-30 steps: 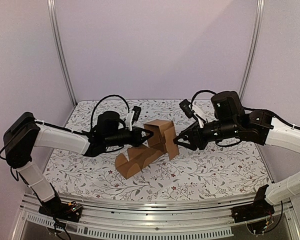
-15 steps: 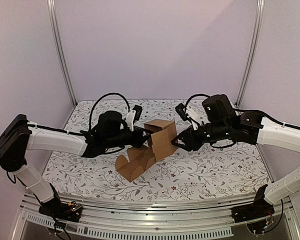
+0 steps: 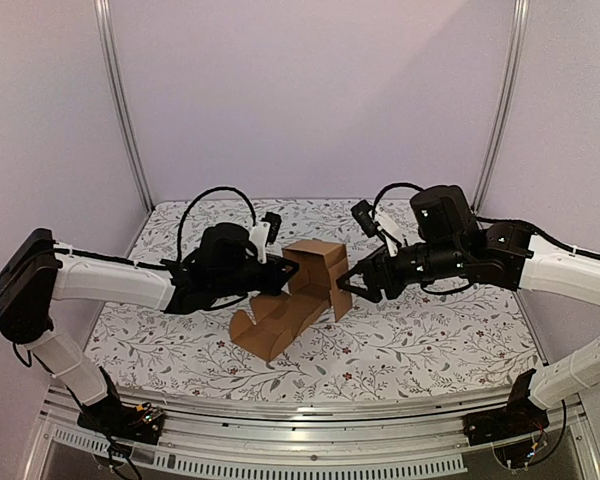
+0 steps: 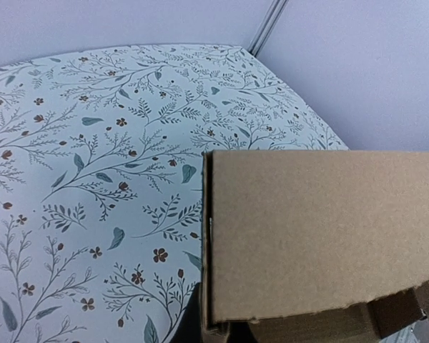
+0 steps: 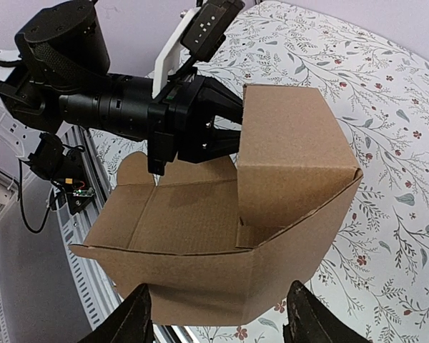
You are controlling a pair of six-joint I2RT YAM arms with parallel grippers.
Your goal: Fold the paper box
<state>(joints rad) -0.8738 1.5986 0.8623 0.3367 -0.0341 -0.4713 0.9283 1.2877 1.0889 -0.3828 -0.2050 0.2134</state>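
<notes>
The paper box (image 3: 302, 290) sits in the middle of the flowered table (image 3: 430, 330), and I judge it about half made. Its far end stands up as a squarish shell with a slanted top panel. The near end lies open like a tray, its rounded flap loose. My left pincer (image 3: 292, 266) is pinched tight on the upright wall's left edge. My right pincer (image 3: 348, 286) is spread wide at the box's right side, gripping nothing. Raising the near walls and tucking the flaps looks left to do.
</notes>
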